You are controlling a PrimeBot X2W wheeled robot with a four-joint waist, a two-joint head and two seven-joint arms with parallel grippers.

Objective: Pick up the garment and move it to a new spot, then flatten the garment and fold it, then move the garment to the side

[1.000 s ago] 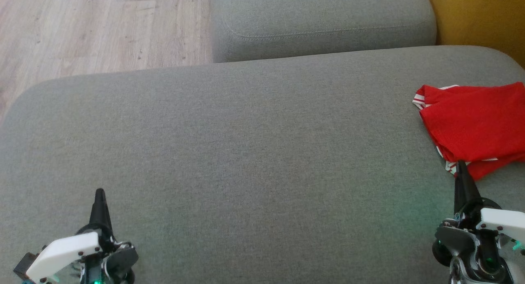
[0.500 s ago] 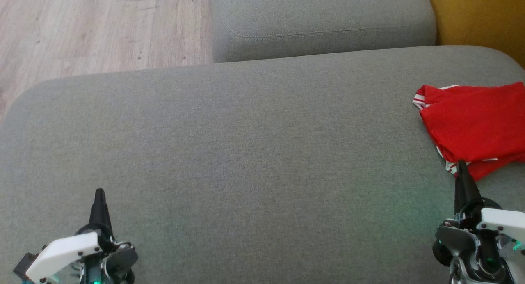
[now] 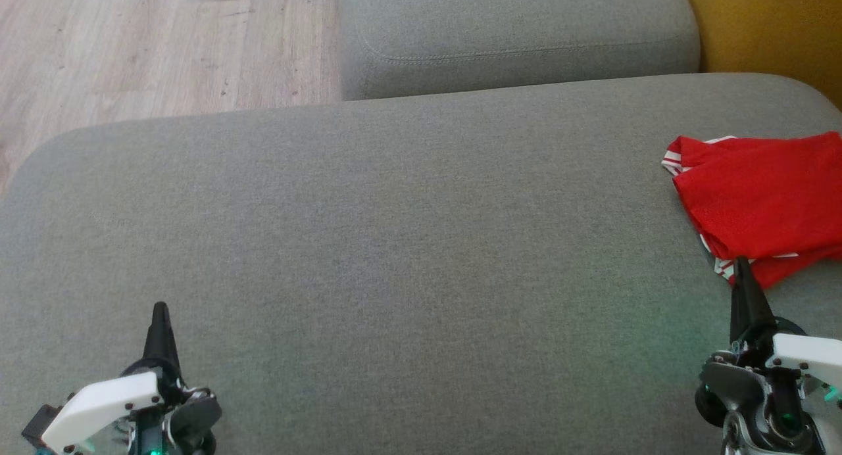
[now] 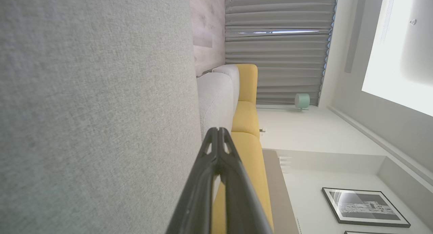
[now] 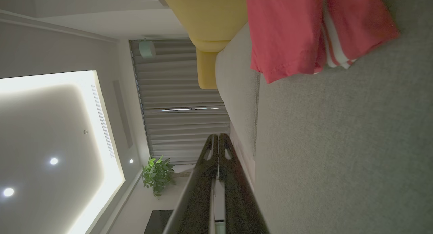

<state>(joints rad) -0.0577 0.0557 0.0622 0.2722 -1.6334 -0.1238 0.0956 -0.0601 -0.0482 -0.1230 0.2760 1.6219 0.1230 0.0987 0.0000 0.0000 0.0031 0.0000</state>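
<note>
While the garment (image 3: 763, 198) lies just ahead of the right end effector (image 3: 742, 265) — long axis L-to-R — the left end effector (image 3: 160, 309) sits well apart, so R arm's nearer; both pinched shut, empty.

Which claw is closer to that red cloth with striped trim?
Right. The right gripper sits close to the near edge of the red garment with white-striped trim; the left gripper is far across the grey fabric cushion.

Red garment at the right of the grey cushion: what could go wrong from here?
1. The right gripper, fingers shut, points at the near hem of the garment; moving forward may snag it.
2. The garment lies near the right edge of the cushion, partly outside the head view; a push could slide it off.
</note>
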